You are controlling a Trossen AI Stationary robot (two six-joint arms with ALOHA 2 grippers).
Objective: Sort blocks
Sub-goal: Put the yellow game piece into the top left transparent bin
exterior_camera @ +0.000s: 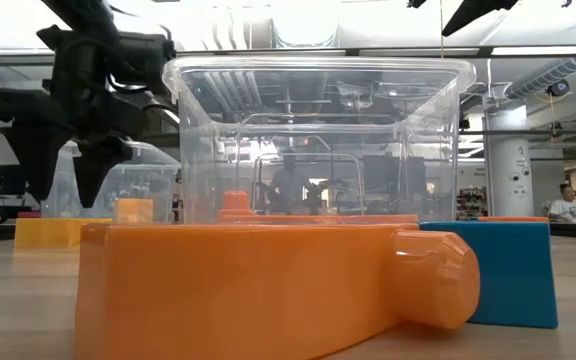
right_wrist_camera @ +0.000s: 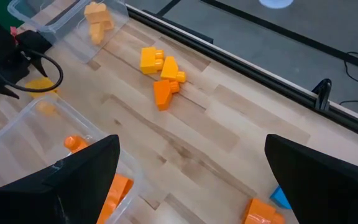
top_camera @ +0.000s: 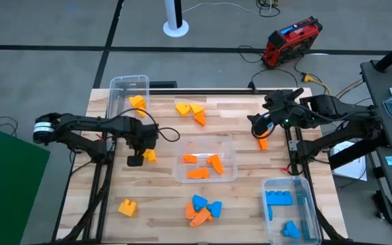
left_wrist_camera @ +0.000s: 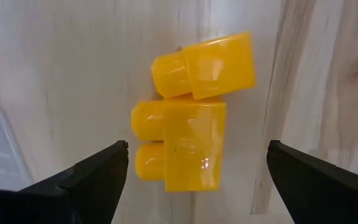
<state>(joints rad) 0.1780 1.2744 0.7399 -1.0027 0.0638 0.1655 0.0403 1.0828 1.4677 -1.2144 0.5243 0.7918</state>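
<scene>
Two yellow blocks (left_wrist_camera: 194, 112) lie side by side on the wooden table, left of centre. My left gripper (left_wrist_camera: 197, 146) hangs open above them, one finger on either side, touching neither; it also shows in the high view (top_camera: 141, 153). My right gripper (top_camera: 260, 131) is open over the far right part of the table with nothing between its fingers (right_wrist_camera: 191, 140). An orange block (top_camera: 263, 143) lies on the table just beside it. More loose blocks lie at the far middle (top_camera: 189, 110) and near middle (top_camera: 201, 209), and one yellow block (top_camera: 127, 207) at the near left.
Three clear bins stand on the table: one at the far left (top_camera: 118, 85) with yellow blocks, one in the centre (top_camera: 231, 144) with orange blocks, one at the near right (top_camera: 269, 184) with blue blocks. Bare wood lies between the centre bin and the right arm.
</scene>
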